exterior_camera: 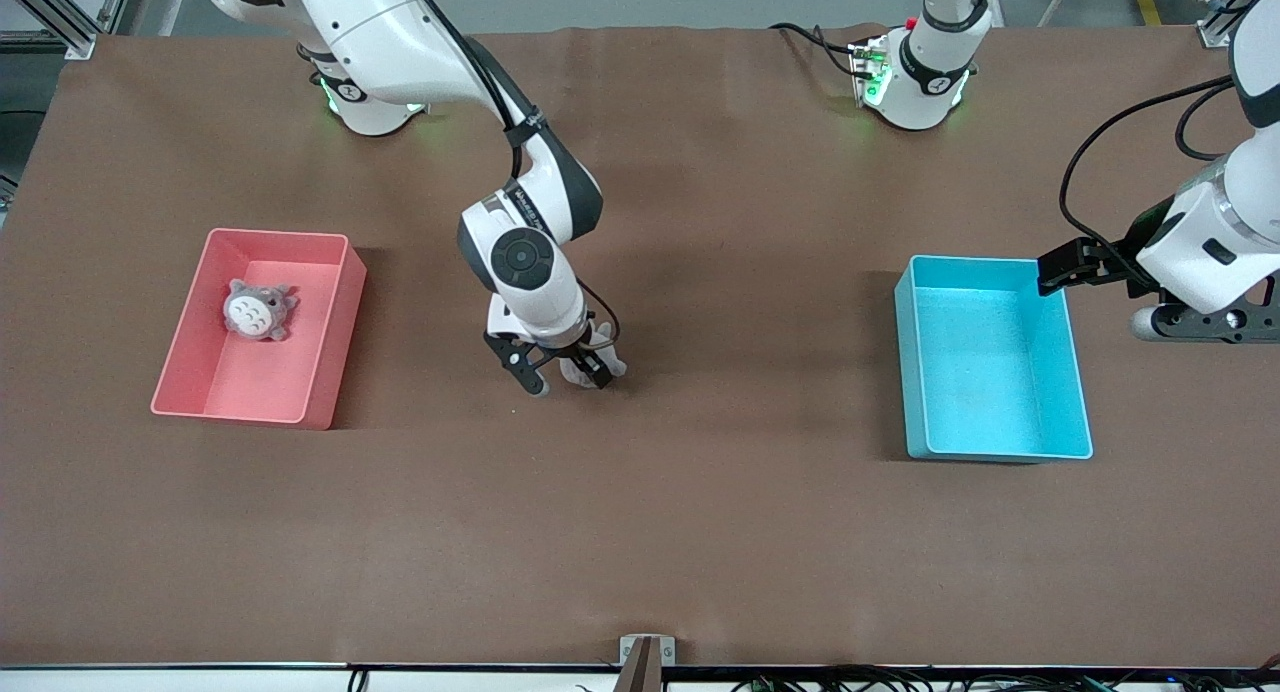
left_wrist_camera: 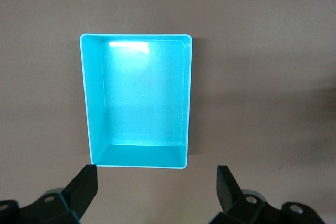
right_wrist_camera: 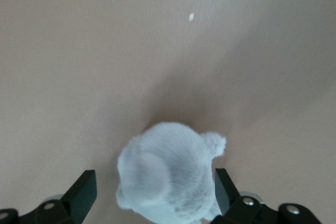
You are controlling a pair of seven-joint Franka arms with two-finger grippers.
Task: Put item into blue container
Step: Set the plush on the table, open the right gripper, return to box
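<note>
A small pale fluffy plush item (exterior_camera: 612, 366) (right_wrist_camera: 168, 177) lies on the brown table near its middle. My right gripper (exterior_camera: 568, 377) (right_wrist_camera: 156, 192) is lowered around it and open, one finger on each side, with a gap left beside one finger. The blue container (exterior_camera: 990, 357) (left_wrist_camera: 137, 98) stands empty toward the left arm's end of the table. My left gripper (exterior_camera: 1065, 269) (left_wrist_camera: 156, 187) hangs open and empty over that container's edge on the side of the left arm's end.
A pink bin (exterior_camera: 330, 342) stands toward the right arm's end of the table and holds a grey-and-white plush toy (exterior_camera: 258, 309). Brown table surface (exterior_camera: 740, 332) stretches between the plush item and the blue container.
</note>
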